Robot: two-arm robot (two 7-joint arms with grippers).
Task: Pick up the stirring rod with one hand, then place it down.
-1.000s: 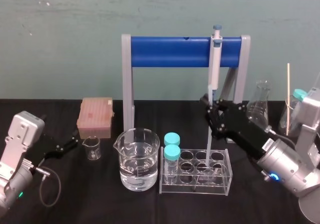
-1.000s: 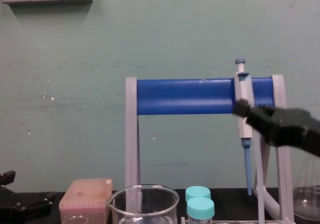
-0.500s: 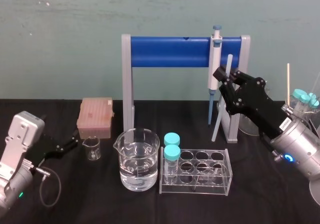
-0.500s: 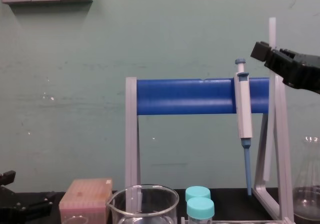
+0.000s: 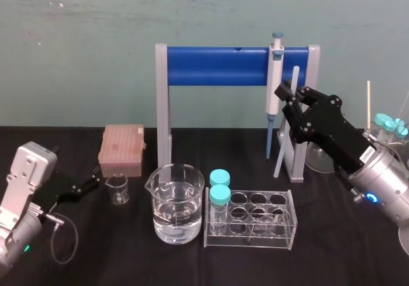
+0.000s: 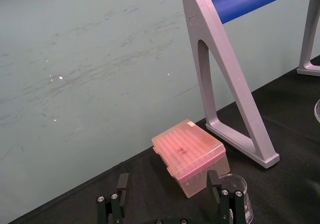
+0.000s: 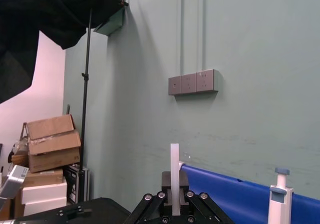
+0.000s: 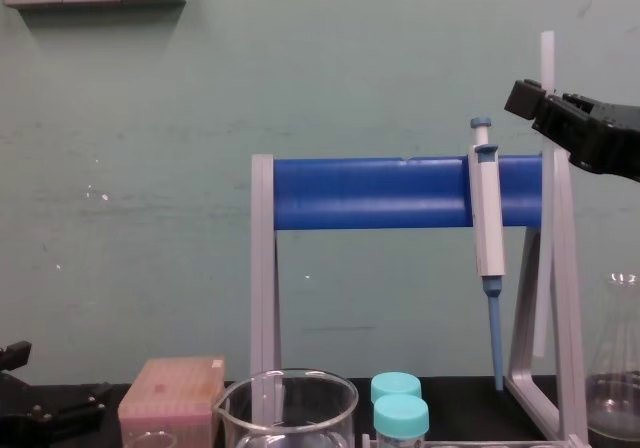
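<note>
Black bench (image 5: 128, 254): my right gripper (image 5: 291, 99) pinches the stirring rod (image 5: 282, 144) near-upright, aloft beside the pipette (image 5: 274, 85); left gripper (image 6: 168, 183) parked low, spread.

Pipette (image 5: 274, 75) hangs on blue stand (image 5: 211, 66); beaker (image 5: 176, 203) beside tube rack (image 5: 255, 238).

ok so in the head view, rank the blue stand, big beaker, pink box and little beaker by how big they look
1. blue stand, by far the largest
2. big beaker
3. pink box, which sits farther back than the big beaker, so this gap is less certain
4. little beaker, clearly the smallest
</note>
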